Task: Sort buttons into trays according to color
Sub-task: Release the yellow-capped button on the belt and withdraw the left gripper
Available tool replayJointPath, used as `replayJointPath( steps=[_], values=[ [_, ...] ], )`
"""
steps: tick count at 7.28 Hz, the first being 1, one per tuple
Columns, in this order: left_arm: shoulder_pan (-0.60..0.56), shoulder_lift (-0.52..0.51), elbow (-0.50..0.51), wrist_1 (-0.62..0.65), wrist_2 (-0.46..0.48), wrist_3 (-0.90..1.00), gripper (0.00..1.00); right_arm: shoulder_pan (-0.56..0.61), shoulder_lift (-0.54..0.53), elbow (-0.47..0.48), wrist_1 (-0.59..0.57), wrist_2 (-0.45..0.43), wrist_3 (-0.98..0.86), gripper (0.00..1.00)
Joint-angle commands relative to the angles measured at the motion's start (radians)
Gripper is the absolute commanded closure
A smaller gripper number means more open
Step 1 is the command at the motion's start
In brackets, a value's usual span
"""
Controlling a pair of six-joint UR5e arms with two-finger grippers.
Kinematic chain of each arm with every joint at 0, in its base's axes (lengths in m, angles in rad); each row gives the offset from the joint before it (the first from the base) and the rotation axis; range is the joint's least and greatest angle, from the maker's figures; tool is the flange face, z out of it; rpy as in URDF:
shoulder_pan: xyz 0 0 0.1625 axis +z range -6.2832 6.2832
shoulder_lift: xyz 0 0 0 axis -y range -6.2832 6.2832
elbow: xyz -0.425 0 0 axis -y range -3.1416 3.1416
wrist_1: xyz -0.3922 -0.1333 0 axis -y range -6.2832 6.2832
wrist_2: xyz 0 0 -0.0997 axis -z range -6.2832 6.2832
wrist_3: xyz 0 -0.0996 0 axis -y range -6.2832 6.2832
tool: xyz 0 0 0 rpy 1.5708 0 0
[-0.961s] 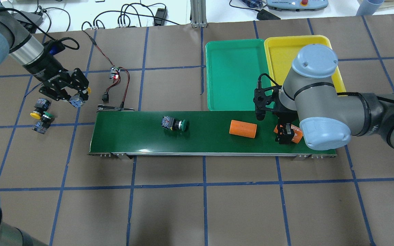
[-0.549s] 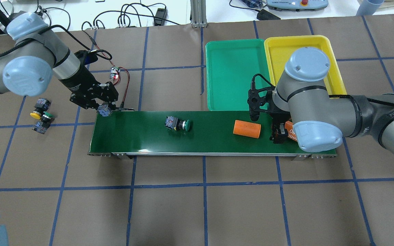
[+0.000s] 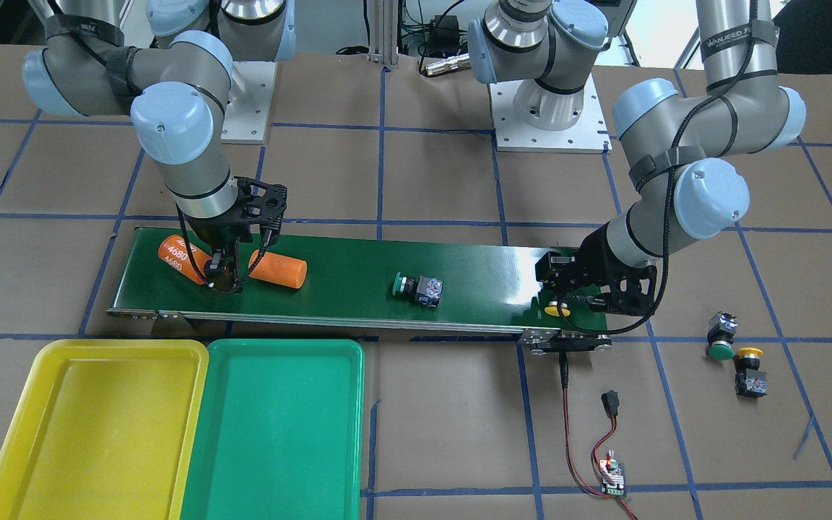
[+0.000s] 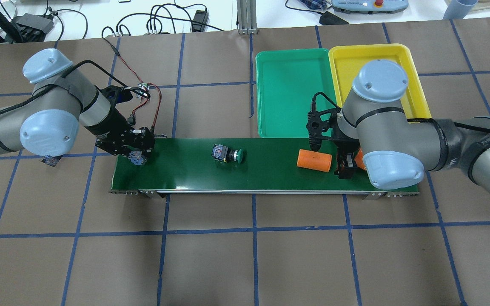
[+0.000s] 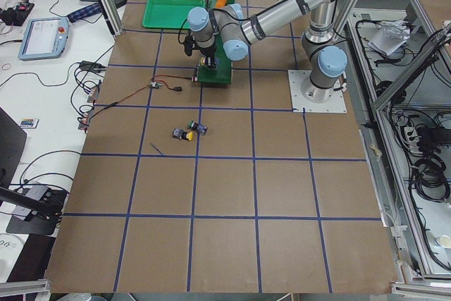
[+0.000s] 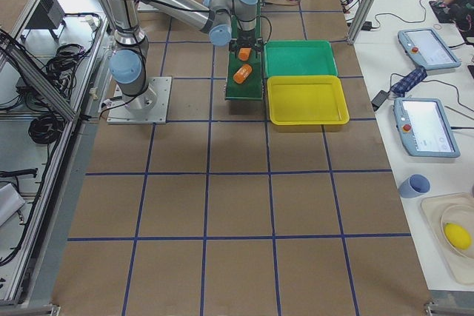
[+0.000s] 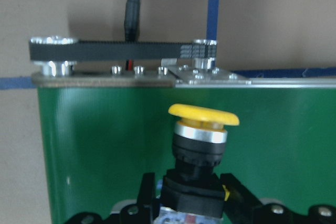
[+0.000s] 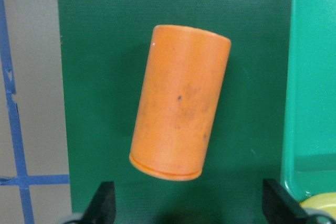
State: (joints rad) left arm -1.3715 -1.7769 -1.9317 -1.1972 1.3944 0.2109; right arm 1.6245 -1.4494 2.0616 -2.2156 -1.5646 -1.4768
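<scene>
On yellow tray (image 3: 98, 433) and green tray (image 3: 279, 433) nothing was sorted yet; one yellow button (image 7: 203, 115) was gripped by the left claw (image 3: 559, 307), the right claw (image 3: 222, 280) spread wide.

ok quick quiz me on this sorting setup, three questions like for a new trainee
1. True or false: the green tray already holds a button.
2. What colour is the cap of the button in the left pincer? A green, B yellow, C orange.
3. How many buttons lie on the table, off the conveyor belt?
Key: 1 false, it is empty. 2 B. 3 two: a green-capped one and a yellow-capped one.
</scene>
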Motion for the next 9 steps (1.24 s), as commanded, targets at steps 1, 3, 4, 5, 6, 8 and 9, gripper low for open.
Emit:
replayJointPath(
  steps=[1,3,4,5,6,8,9],
  values=[
    [-0.008,0.030,-0.035,0.016,0.031,-0.024,0.15,0.000,0.000,0.000,0.001,0.002,0.003,0.00],
    [-0.001,0.002,-0.017,0.042,0.031,-0.033,0.00,0.002,0.013,0.000,-0.001,0.000,0.003,0.00],
    [0.015,0.008,0.043,0.025,0.031,-0.028,0.00,0.002,0.014,-0.001,-0.001,0.000,0.003,0.00],
    [0.058,-0.004,0.122,-0.064,0.031,-0.012,0.00,0.002,0.014,-0.001,-0.001,0.000,0.003,0.00],
    [0.128,-0.033,0.190,-0.111,0.031,0.031,0.00,0.002,0.014,0.000,-0.001,-0.002,0.003,0.00],
    [0.228,-0.129,0.293,-0.111,0.032,0.252,0.00,0.002,0.015,-0.001,-0.001,-0.003,0.003,0.00],
    [0.268,-0.188,0.348,-0.105,0.046,0.327,0.00,0.002,0.015,0.000,-0.001,-0.009,0.003,0.00]
  ],
)
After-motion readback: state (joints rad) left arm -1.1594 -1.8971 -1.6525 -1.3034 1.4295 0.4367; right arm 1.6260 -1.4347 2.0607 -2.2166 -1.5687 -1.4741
